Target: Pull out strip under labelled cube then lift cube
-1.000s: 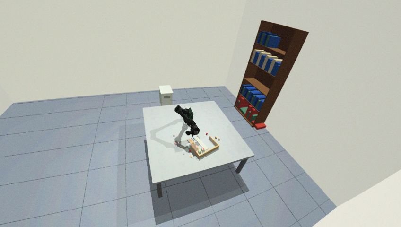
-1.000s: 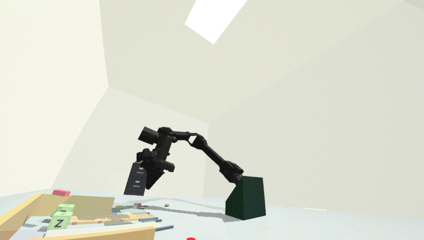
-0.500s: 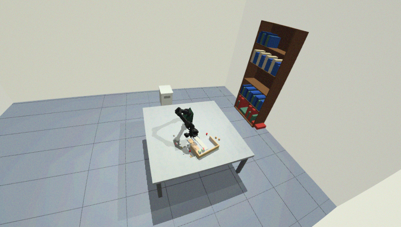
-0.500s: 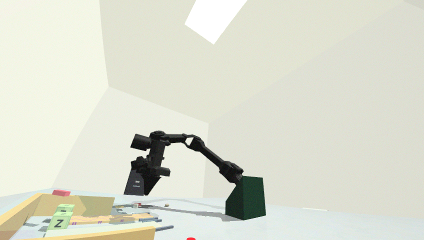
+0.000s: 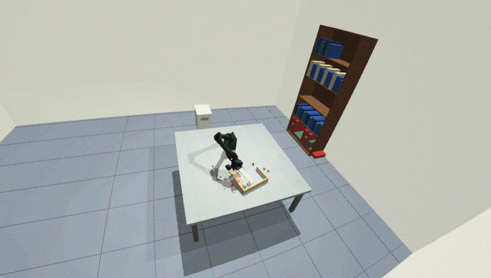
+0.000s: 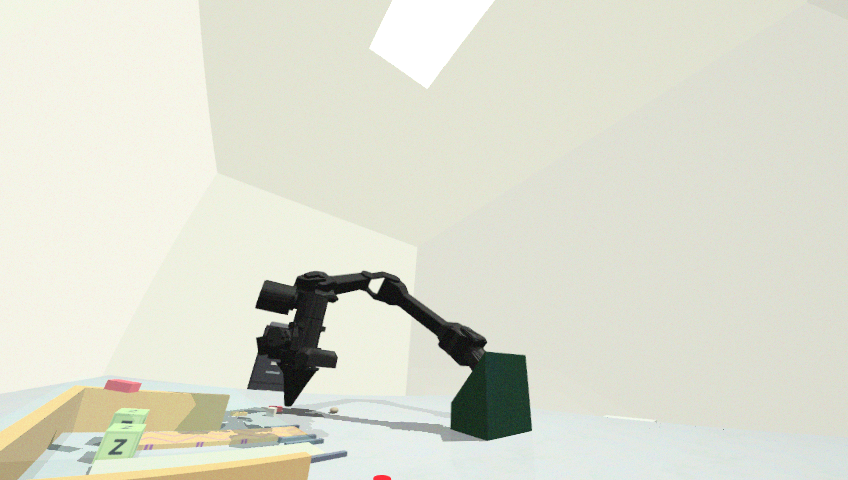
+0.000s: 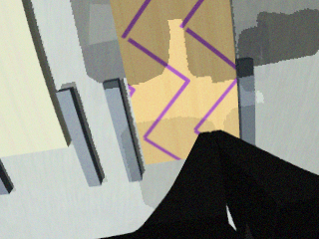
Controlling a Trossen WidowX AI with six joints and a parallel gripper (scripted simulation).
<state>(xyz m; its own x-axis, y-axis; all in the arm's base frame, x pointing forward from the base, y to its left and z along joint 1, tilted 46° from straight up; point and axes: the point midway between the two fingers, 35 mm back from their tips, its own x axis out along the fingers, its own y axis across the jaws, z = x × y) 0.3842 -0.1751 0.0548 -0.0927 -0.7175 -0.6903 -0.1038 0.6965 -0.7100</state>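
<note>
Pale walls (image 5: pixel 138 51) (image 6: pixel 654 267), blue tiled floor (image 5: pixel 75 193), brown bookshelf (image 5: pixel 351 89)

Two green Z cubes (image 5: pixel 244 185) (image 6: pixel 118 444) stand; strips (image 5: pixel 246 175) (image 6: pixel 255 456) (image 7: pixel 25 100) lie flat.

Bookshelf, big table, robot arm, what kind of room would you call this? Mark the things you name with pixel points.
Possibly a robot test room: a black arm (image 5: pixel 225 147) (image 6: pixel 419 303) on a table (image 5: pixel 275 165), beside a full-height bookshelf (image 5: pixel 354 79).
</note>
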